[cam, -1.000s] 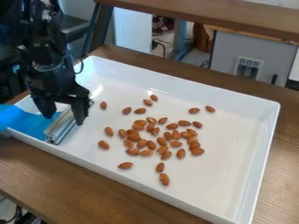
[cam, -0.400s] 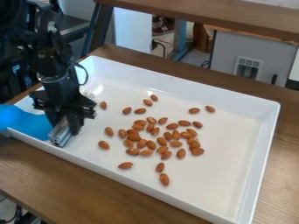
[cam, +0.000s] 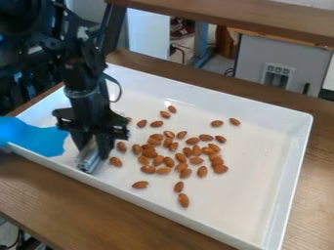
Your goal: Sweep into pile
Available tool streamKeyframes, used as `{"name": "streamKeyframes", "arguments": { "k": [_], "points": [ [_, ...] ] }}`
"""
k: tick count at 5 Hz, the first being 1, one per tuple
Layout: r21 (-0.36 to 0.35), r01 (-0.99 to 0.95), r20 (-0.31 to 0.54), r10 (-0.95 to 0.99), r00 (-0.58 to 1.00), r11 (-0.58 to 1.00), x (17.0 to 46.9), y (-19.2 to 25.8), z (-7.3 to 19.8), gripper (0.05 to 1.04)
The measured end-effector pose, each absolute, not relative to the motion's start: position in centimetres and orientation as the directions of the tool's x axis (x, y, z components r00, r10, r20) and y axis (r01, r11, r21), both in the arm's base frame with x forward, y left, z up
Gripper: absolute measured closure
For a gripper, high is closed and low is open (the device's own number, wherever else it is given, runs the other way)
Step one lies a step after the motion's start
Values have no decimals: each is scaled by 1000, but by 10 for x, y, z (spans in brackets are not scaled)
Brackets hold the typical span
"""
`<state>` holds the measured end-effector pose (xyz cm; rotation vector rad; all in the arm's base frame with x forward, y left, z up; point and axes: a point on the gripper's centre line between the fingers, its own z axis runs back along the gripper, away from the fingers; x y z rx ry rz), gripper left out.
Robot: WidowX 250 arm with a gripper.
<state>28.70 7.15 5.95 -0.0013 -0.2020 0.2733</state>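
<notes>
metal bar: upper end was hidden by the gripper
almond: partly hidden at the gripper's 1 o'clock
blue thing: cut off at 9 o'clock
tray: corner was cut off at 5 o'clock

A robotics laboratory or workshop; the pictures do not settle which. Indicative features: a black robot arm over a wood-topped work table; a second wood-topped surface behind, near a dark angled support; loose cables on the floor; a plain grey cabinet.
</notes>
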Motion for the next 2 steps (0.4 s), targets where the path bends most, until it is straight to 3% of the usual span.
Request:
{"name": "streamKeyframes", "arguments": {
  "k": [2],
  "points": [
    [-25,-298,199,297,934,954,284,34,55,705]
  ]
}}
